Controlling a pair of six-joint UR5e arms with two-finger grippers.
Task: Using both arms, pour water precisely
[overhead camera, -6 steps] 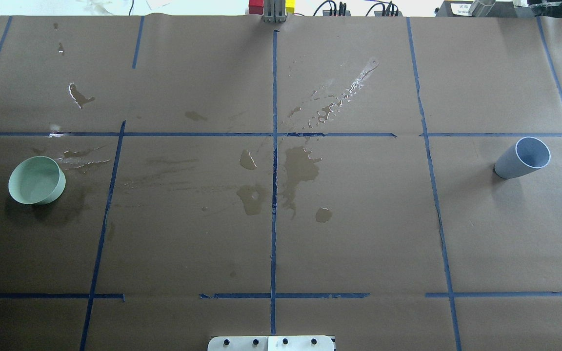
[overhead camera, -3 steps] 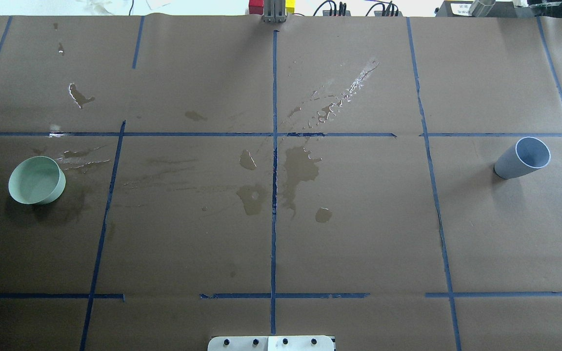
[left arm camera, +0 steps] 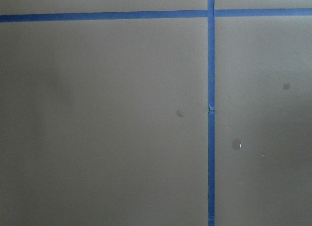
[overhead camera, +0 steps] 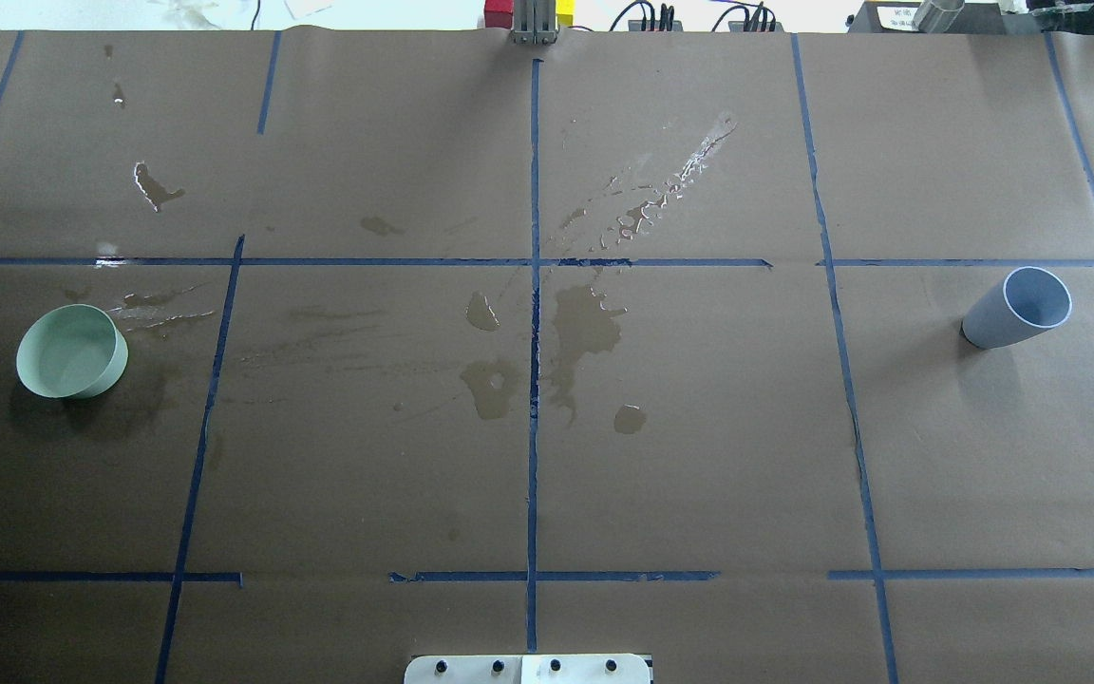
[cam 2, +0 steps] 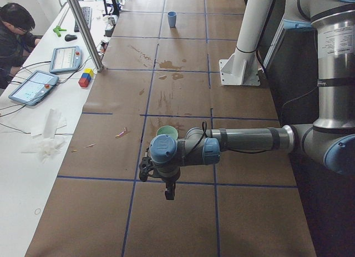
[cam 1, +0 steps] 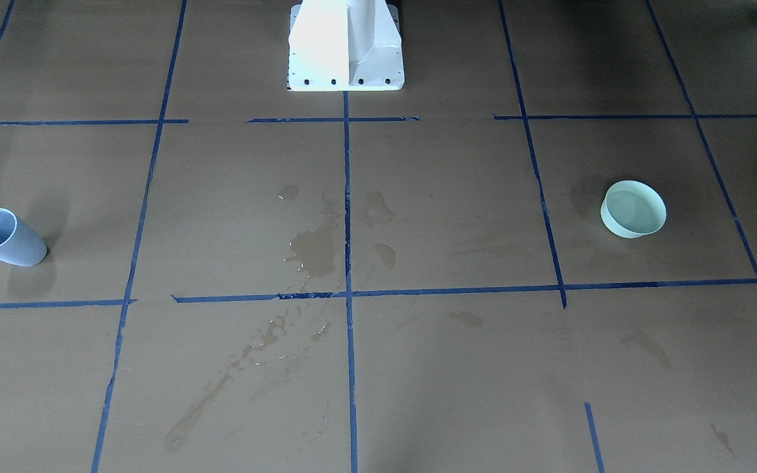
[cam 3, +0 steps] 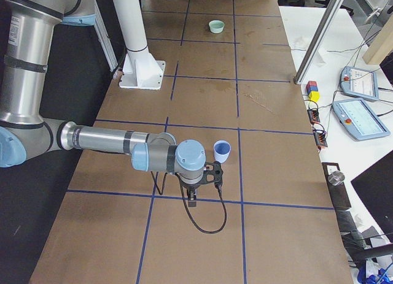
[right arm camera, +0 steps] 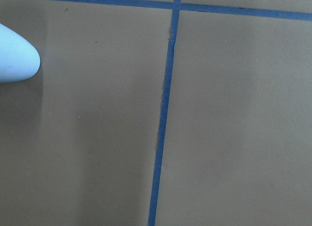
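Observation:
A pale green shallow bowl (overhead camera: 70,351) stands at the table's left and seems to hold clear water (cam 1: 635,209). A blue-grey cup (overhead camera: 1017,308) stands upright at the table's right; its edge shows in the right wrist view (right arm camera: 14,55). My left arm (cam 2: 244,139) reaches out well above the table, with its gripper (cam 2: 144,170) just on the near side of the bowl (cam 2: 167,132). My right arm (cam 3: 104,140) does the same, with its gripper (cam 3: 218,173) beside the cup (cam 3: 221,151). Both grippers show only in side views, so I cannot tell whether they are open or closed.
Wet stains and small puddles (overhead camera: 585,323) mark the brown paper around the middle, with blue tape lines across it. The white pedestal (cam 1: 345,46) stands at the robot's side. A metal post (cam 2: 83,29), coloured blocks (cam 2: 85,78), tablets and an operator (cam 2: 14,35) are beyond the far edge.

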